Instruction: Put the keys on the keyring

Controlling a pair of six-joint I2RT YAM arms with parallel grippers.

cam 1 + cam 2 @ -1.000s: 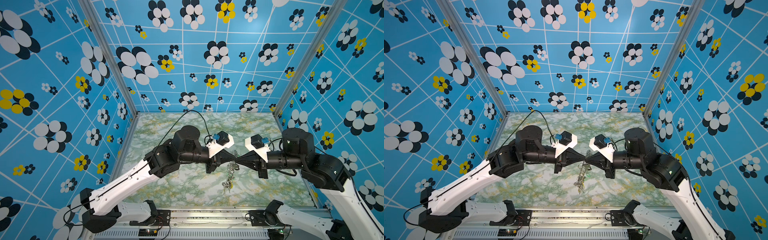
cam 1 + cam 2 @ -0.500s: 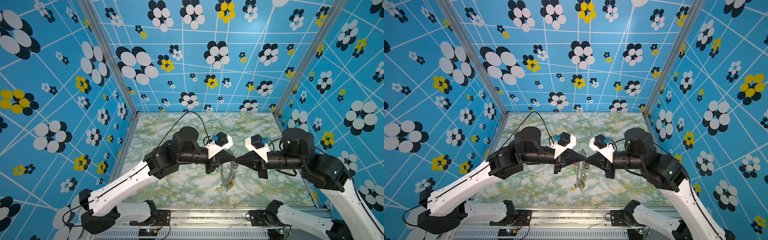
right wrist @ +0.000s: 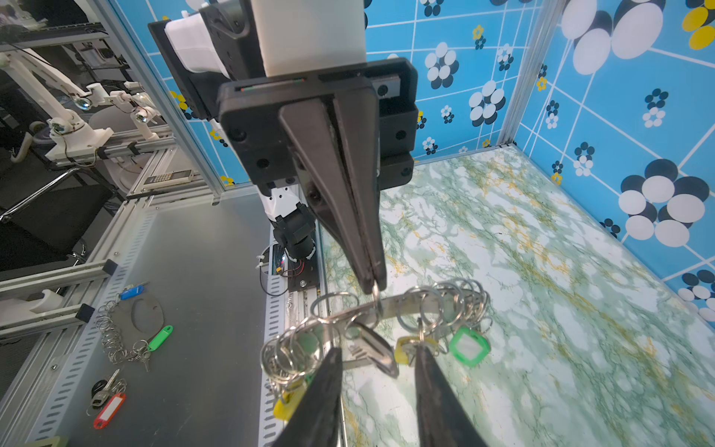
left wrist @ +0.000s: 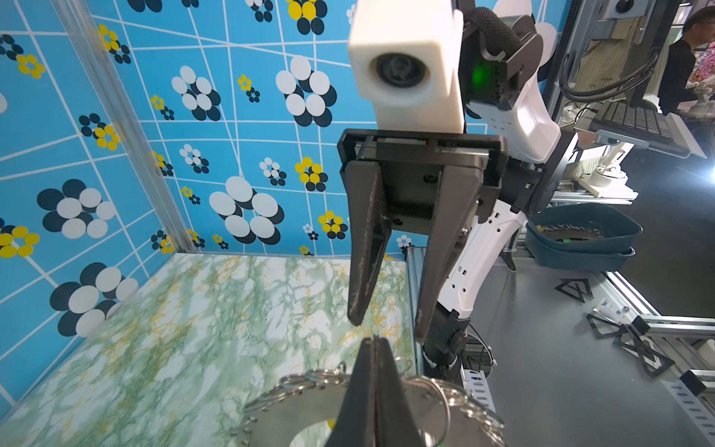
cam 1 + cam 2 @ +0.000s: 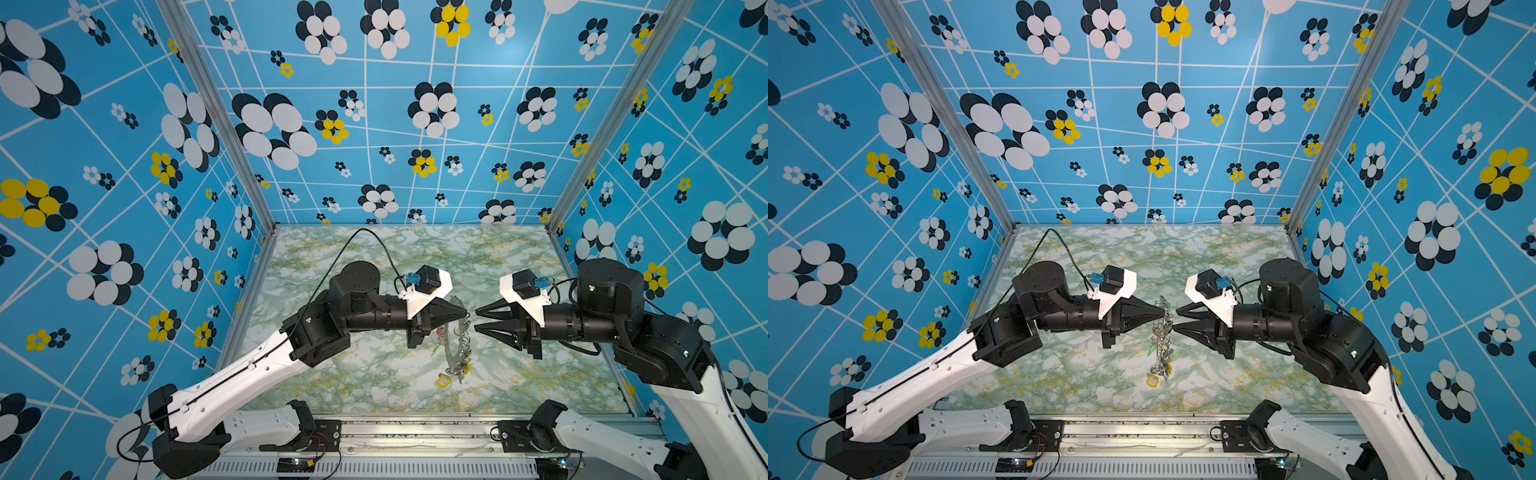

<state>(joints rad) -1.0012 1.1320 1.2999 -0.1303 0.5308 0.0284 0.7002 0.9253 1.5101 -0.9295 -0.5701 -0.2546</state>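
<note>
The keyring (image 5: 455, 345) (image 5: 1163, 340) hangs nearly edge-on over the marble table, a grey metal disc rimmed with wire loops and with yellow and green tags. My left gripper (image 5: 465, 312) (image 4: 374, 340) is shut on its upper rim; the right wrist view shows its tips (image 3: 374, 286) pinching a loop. A silver key (image 3: 371, 348) hangs from the ring; no black tag shows on it. My right gripper (image 5: 476, 319) (image 5: 1175, 319) (image 3: 378, 350) is open just right of the ring, with nothing gripped between its fingers.
The marble table (image 5: 374, 374) is walled on three sides by blue flowered panels. Outside the cell, a grey bench holds another ring of loops with blue and green tags (image 3: 143, 313) and loose keys with a red tag (image 3: 108, 410). A dark blue bin (image 4: 580, 236) stands beyond.
My right gripper has opened and drawn slightly away from the keyring. The ring has swung and turned a little while hanging from the shut left gripper.
</note>
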